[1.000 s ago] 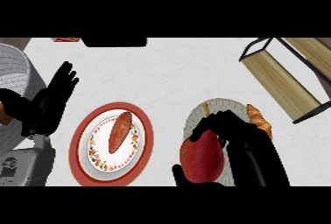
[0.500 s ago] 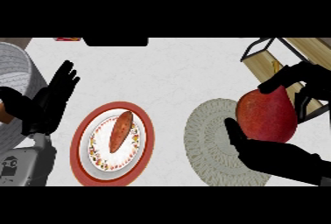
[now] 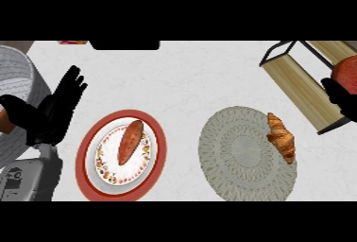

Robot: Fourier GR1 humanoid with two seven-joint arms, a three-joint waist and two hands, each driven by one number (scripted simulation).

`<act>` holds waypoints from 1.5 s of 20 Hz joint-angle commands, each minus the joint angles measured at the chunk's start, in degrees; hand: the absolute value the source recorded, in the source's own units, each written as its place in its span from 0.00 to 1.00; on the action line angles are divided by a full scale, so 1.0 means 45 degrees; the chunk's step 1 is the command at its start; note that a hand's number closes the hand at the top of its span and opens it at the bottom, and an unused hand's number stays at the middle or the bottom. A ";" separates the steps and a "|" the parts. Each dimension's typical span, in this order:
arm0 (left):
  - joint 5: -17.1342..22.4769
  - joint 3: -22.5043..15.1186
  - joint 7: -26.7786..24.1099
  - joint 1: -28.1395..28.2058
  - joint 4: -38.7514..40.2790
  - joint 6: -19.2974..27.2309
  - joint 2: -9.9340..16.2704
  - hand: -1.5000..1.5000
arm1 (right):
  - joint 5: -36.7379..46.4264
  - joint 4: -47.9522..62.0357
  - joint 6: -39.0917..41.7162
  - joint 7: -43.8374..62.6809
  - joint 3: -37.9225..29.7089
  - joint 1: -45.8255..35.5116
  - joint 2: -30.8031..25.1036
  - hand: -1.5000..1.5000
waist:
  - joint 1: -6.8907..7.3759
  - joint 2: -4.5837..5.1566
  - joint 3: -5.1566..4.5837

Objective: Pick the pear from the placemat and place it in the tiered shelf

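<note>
Looking down, we see our right hand (image 3: 342, 97) at the view's right edge, fingers curled round the red pear (image 3: 346, 72), over the tiered shelf (image 3: 304, 84). The placemat (image 3: 241, 153) on the table (image 3: 181, 80) carries only a croissant (image 3: 282, 137). Our left hand (image 3: 52, 111) rests spread beside a plate (image 3: 97, 182) bearing a sweet potato (image 3: 130, 141).

White counter (image 3: 188, 80): placemat (image 3: 237, 160), plate (image 3: 97, 179), tiered shelf (image 3: 303, 85).
</note>
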 commanded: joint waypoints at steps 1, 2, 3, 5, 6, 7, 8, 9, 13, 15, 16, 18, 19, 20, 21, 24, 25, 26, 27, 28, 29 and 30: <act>0.0345 0.0249 0.0600 -0.0148 -0.0397 -0.0231 0.0257 0.50 | -0.1339 0.1470 -0.0073 -0.0691 -0.2121 -0.0661 -0.0892 1.00 | 0.0042 -0.0012 0.0002; -0.0266 -0.0260 -0.0308 0.0778 -0.0372 0.0081 -0.0351 0.50 | -0.0837 0.1851 -0.0350 -0.0999 -0.1886 -0.0369 -0.0976 1.00 | 0.0068 -0.0003 -0.0002; 0.0520 0.0533 0.0991 -0.0188 -0.0586 -0.0366 0.0559 0.50 | -0.0994 0.1562 -0.0368 -0.1865 -0.2383 0.0689 -0.1150 1.00 | 0.0009 -0.0009 0.0005; -0.0087 -0.0316 0.0587 0.0459 -0.0948 0.0026 -0.0283 0.50 | -0.0416 0.2770 -0.1444 -0.3038 -0.2144 0.0746 -0.0899 1.00 | 0.0091 0.0003 0.0003; -0.0224 -0.0196 0.0462 0.0494 -0.0975 -0.0047 -0.0002 0.50 | -0.1375 0.3444 -0.0738 -0.2925 -0.3223 0.0104 -0.1863 1.00 | 0.0076 -0.0003 0.0003; -0.0068 0.0223 -0.0522 -0.0006 0.0549 -0.0374 0.0089 0.50 | -0.1124 0.3977 -0.1125 -0.3558 -0.3129 0.0476 -0.1727 1.00 | 0.0021 0.0030 -0.0002; -0.0072 0.0114 0.0227 0.0300 -0.0666 0.0016 -0.0069 0.50 | -0.1060 0.4540 -0.1252 -0.4080 -0.3125 0.0389 -0.2005 1.00 | 0.0086 0.0009 0.0001; 0.0102 0.0268 0.0212 -0.0056 -0.0050 -0.0342 0.0155 0.50 | -0.1385 0.5068 -0.1184 -0.4551 -0.3360 0.0575 -0.2087 1.00 | 0.0053 0.0018 0.0001; -0.0161 0.0294 -0.0170 -0.0225 0.0381 -0.0021 -0.0143 0.50 | -0.2010 0.6061 -0.1168 -0.6190 -0.4213 0.1182 -0.2825 1.00 | 0.0002 0.0015 0.0001; -0.0190 0.0132 -0.0083 -0.0456 0.0511 -0.0188 -0.0211 0.50 | -0.1216 0.6967 -0.2022 -0.6509 -0.3459 0.0840 -0.2736 1.00 | 0.0050 0.0017 -0.0002; -0.0396 -0.0020 -0.0206 -0.0024 0.0289 -0.0042 -0.0360 0.50 | -0.2048 0.6962 -0.1438 -0.6738 -0.4343 0.1180 -0.3236 1.00 | 0.0017 0.0004 -0.0001; -0.0109 0.0239 -0.0590 0.0385 0.0432 -0.0555 -0.0150 0.50 | -0.1549 0.8308 -0.1974 -0.6954 -0.3613 0.0364 -0.3350 1.00 | 0.0108 0.0016 -0.0004; -0.0416 0.0094 -0.0805 -0.0034 0.1061 -0.0343 -0.0306 0.50 | -0.1953 0.8960 -0.1698 -0.7921 -0.4251 0.0663 -0.3858 1.00 | 0.0059 0.0027 -0.0001; -0.0207 0.0333 -0.0814 0.0527 0.0393 -0.0441 -0.0186 0.50 | -0.2152 0.8316 -0.1745 -0.7809 -0.4308 0.1151 -0.3676 1.00 | 0.0052 0.0000 -0.0002; -0.0282 0.0062 -0.0056 0.0363 -0.0122 -0.0285 -0.0286 0.50 | -0.1880 0.9221 -0.2027 -0.8690 -0.4047 0.1118 -0.3702 1.00 | 0.0087 0.0006 0.0001; -0.0059 0.0693 -0.0025 -0.0693 0.0798 -0.0491 0.0233 0.50 | -0.2036 0.9897 -0.2196 -0.9290 -0.4236 0.1256 -0.3926 1.00 | 0.0016 0.0015 0.0000; -0.0360 0.0179 0.0429 0.0024 -0.0280 -0.0167 -0.0194 0.50 | -0.2301 0.8909 -0.1900 -0.7718 -0.3755 0.0704 -0.3907 1.00 | 0.0048 -0.0011 -0.0004; 0.0107 0.0823 -0.0475 -0.0507 0.0982 -0.0811 0.0226 0.50 | -0.1973 0.9945 -0.2535 -0.8816 -0.3729 0.0687 -0.3913 1.00 | 0.0049 0.0011 -0.0004; 0.0009 0.0508 0.0140 -0.0174 0.0028 -0.0543 -0.0013 0.50 | -0.2381 0.9829 -0.1904 -0.8620 -0.4081 0.0919 -0.4416 1.00 | 0.0044 -0.0005 -0.0003; 0.0036 0.0665 0.0170 -0.0214 0.0270 -0.0629 0.0270 0.50 | -0.1889 1.0012 -0.2858 -0.6918 -0.4621 0.0536 -0.4139 1.00 | 0.0061 0.0001 -0.0005; 0.0053 0.0625 0.0016 -0.0718 0.0704 -0.0688 0.0192 0.50 | -0.1413 1.0777 -0.3455 -0.7534 -0.4412 0.0464 -0.4177 0.00 | 0.0080 0.0037 -0.0002; -0.0584 0.0061 0.0446 -0.0674 0.0100 0.0145 -0.0355 0.50 | -0.0889 1.1885 -0.4286 -0.8193 -0.4121 0.0126 -0.3991 0.00 | 0.0209 0.0059 0.0008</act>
